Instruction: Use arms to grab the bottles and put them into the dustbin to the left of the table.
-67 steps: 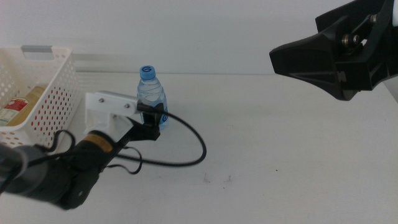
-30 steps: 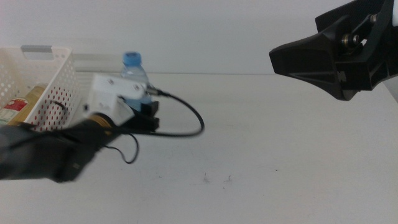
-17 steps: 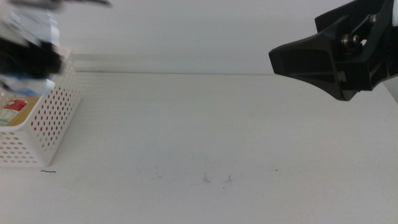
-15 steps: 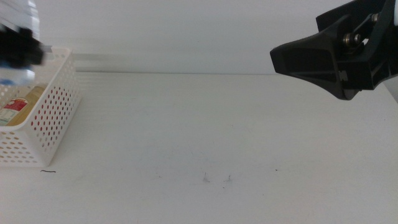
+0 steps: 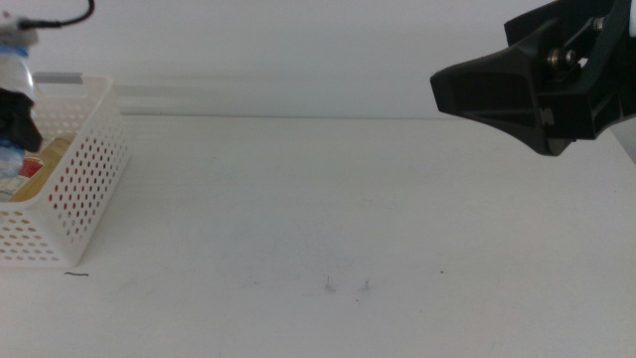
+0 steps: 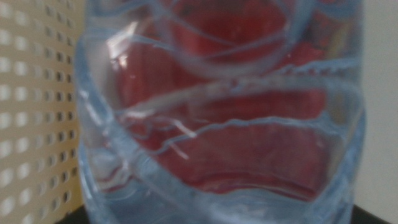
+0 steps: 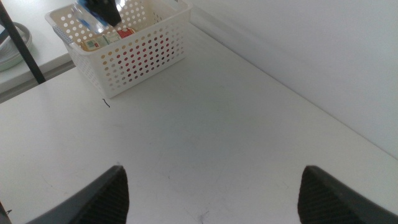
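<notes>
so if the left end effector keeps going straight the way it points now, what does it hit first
Most likely the juice bottle lying in the dustbin. The left end effector holds the clear water bottle over the dustbin, and the juice bottle's label shows red straight through it. How far below is unclear.

No readable text anywhere.

The juice bottle [image 5: 22, 177] lying in the dustbin [image 5: 87, 179] carries a label of red, green and white patches, too small and blurred to read in either the middle or the right wrist view. The water bottle [image 6: 217, 118] fills the left wrist view and shows only clear ridged plastic, no print.
</notes>
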